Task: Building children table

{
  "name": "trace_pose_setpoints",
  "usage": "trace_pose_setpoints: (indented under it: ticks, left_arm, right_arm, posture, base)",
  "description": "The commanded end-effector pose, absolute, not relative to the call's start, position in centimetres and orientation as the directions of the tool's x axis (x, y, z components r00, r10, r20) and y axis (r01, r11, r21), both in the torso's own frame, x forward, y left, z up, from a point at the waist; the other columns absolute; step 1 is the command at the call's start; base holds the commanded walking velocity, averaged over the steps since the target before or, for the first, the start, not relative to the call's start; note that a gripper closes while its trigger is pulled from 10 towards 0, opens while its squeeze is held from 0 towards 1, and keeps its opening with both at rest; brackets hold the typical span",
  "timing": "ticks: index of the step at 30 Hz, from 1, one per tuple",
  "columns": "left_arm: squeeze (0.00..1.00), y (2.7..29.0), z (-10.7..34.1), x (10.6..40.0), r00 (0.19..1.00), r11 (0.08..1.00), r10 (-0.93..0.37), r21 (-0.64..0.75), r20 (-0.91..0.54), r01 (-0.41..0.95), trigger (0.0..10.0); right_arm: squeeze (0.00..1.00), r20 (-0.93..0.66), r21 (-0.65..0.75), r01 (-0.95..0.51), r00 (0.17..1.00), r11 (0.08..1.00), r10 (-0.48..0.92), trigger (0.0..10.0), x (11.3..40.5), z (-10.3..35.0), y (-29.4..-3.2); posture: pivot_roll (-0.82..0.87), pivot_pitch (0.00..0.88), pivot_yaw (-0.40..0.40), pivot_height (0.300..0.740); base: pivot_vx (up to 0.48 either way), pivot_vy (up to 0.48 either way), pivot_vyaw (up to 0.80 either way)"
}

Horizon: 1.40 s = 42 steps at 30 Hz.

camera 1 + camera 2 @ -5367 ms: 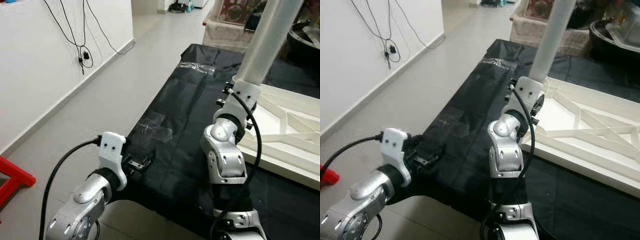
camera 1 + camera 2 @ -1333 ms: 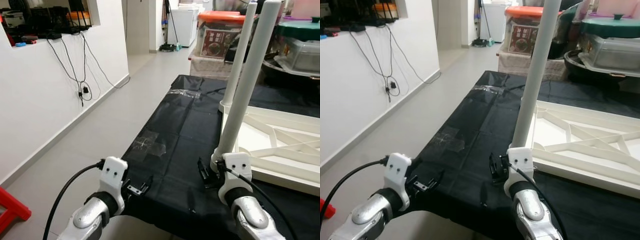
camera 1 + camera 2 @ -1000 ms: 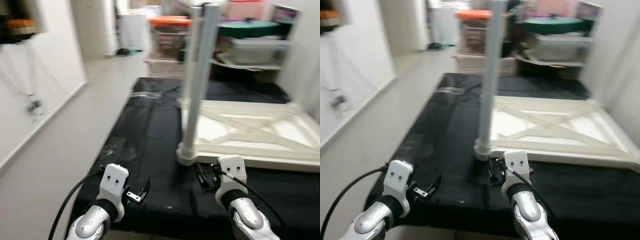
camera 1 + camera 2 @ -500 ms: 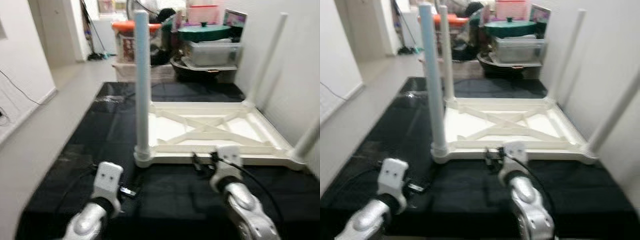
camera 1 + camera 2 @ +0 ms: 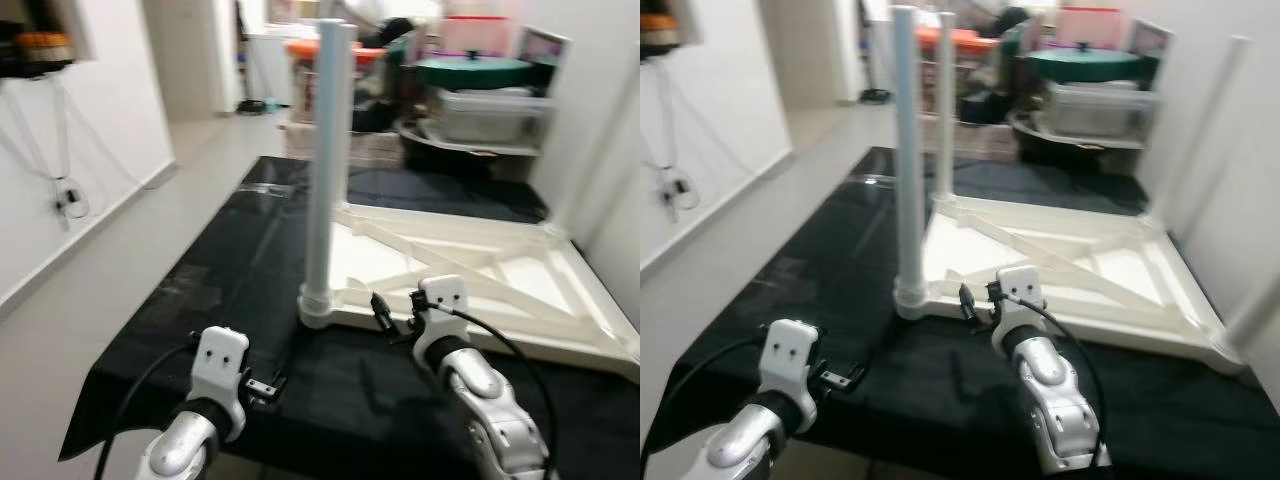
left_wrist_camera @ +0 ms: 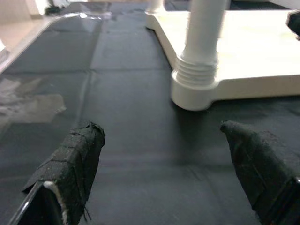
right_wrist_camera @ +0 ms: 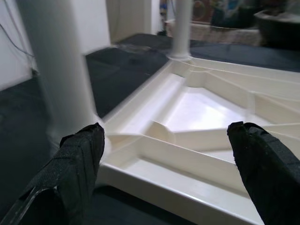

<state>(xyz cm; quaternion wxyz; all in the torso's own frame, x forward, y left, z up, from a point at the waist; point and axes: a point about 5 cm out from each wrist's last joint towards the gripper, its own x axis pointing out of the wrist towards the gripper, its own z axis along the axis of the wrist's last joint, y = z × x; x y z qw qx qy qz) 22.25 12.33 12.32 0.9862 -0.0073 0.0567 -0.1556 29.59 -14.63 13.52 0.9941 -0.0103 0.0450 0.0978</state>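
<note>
A white children's table [image 5: 1092,262] lies upside down on a black cloth [image 5: 240,270]. Its near-left leg [image 5: 328,170] stands upright, screwed into the corner socket [image 6: 196,83]. A far-left leg [image 5: 943,110] and a far-right leg [image 5: 1202,120] also stand up. My right gripper [image 5: 386,318] is open, low by the table's front rim just right of the near-left leg, facing the ribbed underside [image 7: 197,108]. My left gripper [image 5: 266,386] is open above the cloth, in front of that leg. Nothing is between either pair of fingers [image 6: 70,164].
A white wall [image 5: 70,130] with hanging cables and bare floor [image 5: 100,290] lie to the left. Storage bins and a covered pot [image 5: 1090,75] stand behind the cloth. Another white wall [image 5: 1240,150] runs close along the table's right side.
The camera has swung right and back left. Five seconds ago my right gripper was up at the near-left leg's base; now it is lower, off the leg and open.
</note>
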Motion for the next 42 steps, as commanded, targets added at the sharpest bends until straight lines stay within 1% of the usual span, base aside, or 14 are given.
trace_pose_setpoints:
  ticks: [1, 2, 5, 18, 26, 27, 28, 29, 31, 32, 33, 37, 39, 42]
  left_arm:
    - [0.0, 12.1, 12.1, 22.2, 0.941, 0.949, -0.315, -0.049, -0.124, 0.311, 10.0]
    - [0.0, 12.2, 11.7, 22.1, 0.941, 0.951, -0.308, -0.054, -0.137, 0.304, 10.0]
    - [0.0, 12.2, 11.7, 22.1, 0.942, 0.952, -0.305, -0.052, -0.14, 0.3, 10.0]
    - [0.0, 12.1, 11.9, 22.2, 0.944, 0.953, -0.303, -0.052, -0.129, 0.299, 10.0]
    - [0.0, 12.0, 11.8, 22.0, 0.943, 0.952, -0.305, -0.053, -0.136, 0.3, 10.0]
    - [0.0, 11.8, 11.7, 22.0, 0.94, 0.95, -0.312, -0.058, -0.136, 0.307, 10.0]
    - [0.0, 11.8, 11.7, 22.0, 0.94, 0.95, -0.312, -0.058, -0.136, 0.307, 10.0]
    - [0.0, 11.6, 11.7, 21.8, 0.934, 0.945, -0.327, -0.065, -0.141, 0.321, 10.0]
    - [0.0, 11.5, 11.6, 21.6, 0.922, 0.935, -0.356, -0.066, -0.151, 0.35, 10.0]
    - [0.0, 11.5, 11.6, 21.5, 0.919, 0.932, -0.362, -0.065, -0.153, 0.357, 10.0]
    - [0.0, 11.3, 11.4, 21.2, 0.908, 0.922, -0.388, -0.071, -0.159, 0.381, 10.0]
    - [0.0, 10.9, 11.2, 20.4, 0.882, 0.899, -0.439, -0.076, -0.173, 0.432, 10.0]
    - [0.0, 10.8, 11.3, 20.1, 0.878, 0.895, -0.445, -0.072, -0.173, 0.44, 10.0]
    - [0.0, 10.8, 11.3, 19.9, 0.878, 0.895, -0.446, -0.072, -0.173, 0.441, 10.0]
  right_arm:
    - [0.0, -0.114, -0.023, -0.158, 0.982, 0.987, 0.154, 10.0, 29.4, 13.0, -15.4]
    - [0.0, -0.122, -0.027, -0.119, 0.986, 0.992, 0.115, 10.0, 29.1, 12.7, -15.5]
    - [0.0, -0.119, -0.03, -0.093, 0.989, 0.995, 0.088, 10.0, 28.9, 12.6, -15.7]
    - [0.0, -0.12, -0.004, -0.083, 0.989, 0.997, 0.082, 10.0, 29.3, 12.3, -16.2]
    - [0.0, -0.121, -0.041, -0.031, 0.992, 0.999, 0.026, 10.0, 29.6, 12.3, -17.3]
    - [0.0, -0.139, -0.051, -0.036, 0.99, 0.998, 0.028, 10.0, 30.0, 12.1, -18.0]
    - [0.0, -0.139, -0.051, -0.036, 0.99, 0.998, 0.028, 10.0, 30.0, 12.1, -18.0]
    - [0.0, -0.16, -0.055, -0.08, 0.985, 0.995, 0.07, 10.0, 30.4, 12.0, -18.9]
    - [0.0, -0.232, -0.044, -0.251, 0.944, 0.967, 0.235, 10.0, 30.7, 11.6, -19.3]
    - [0.0, -0.25, -0.037, -0.293, 0.928, 0.955, 0.275, 10.0, 30.8, 11.6, -19.3]
    - [0.0, -0.268, -0.035, -0.347, 0.907, 0.937, 0.326, 10.0, 30.9, 11.8, -20.2]
    - [0.0, -0.265, -0.115, -0.421, 0.886, 0.9, 0.381, 10.0, 31.4, 13.2, -22.7]
    - [0.0, -0.245, -0.157, -0.446, 0.882, 0.881, 0.402, 10.0, 31.8, 14.2, -23.2]
    - [0.0, -0.237, -0.168, -0.46, 0.877, 0.872, 0.418, 10.0, 32.0, 14.7, -23.3]
  posture:
    - [0.14, 0.0, -0.046, 0.74]
    - [0.14, 0.0, -0.047, 0.74]
    - [0.14, 0.0, -0.048, 0.74]
    - [0.14, 0.0, -0.045, 0.74]
    - [0.14, 0.0, -0.044, 0.74]
    - [0.14, 0.0, -0.044, 0.74]
    - [0.14, 0.0, -0.044, 0.74]
    - [0.14, 0.0, -0.044, 0.74]
    - [0.14, 0.0, -0.039, 0.74]
    - [0.14, 0.0, -0.039, 0.74]
    - [0.14, 0.0, -0.035, 0.74]
    - [0.14, 0.0, -0.028, 0.74]
    - [0.14, 0.0, -0.016, 0.74]
    - [0.14, 0.0, -0.016, 0.74]
  base:
    - [0.0, 0.461, 0.0]
    - [0.0, 0.48, 0.0]
    - [0.0, 0.32, 0.0]
    - [0.0, 0.0, 0.0]
    - [0.0, 0.0, 0.0]
    - [0.0, 0.0, 0.0]
    - [0.0, 0.0, 0.0]
    - [0.0, 0.0, 0.0]
    - [0.0, 0.0, 0.0]
    - [0.0, 0.0, 0.0]
    - [0.0, 0.0, 0.0]
    - [0.0, 0.0, 0.0]
    - [0.0, 0.0, 0.0]
    - [0.0, 0.0, 0.0]
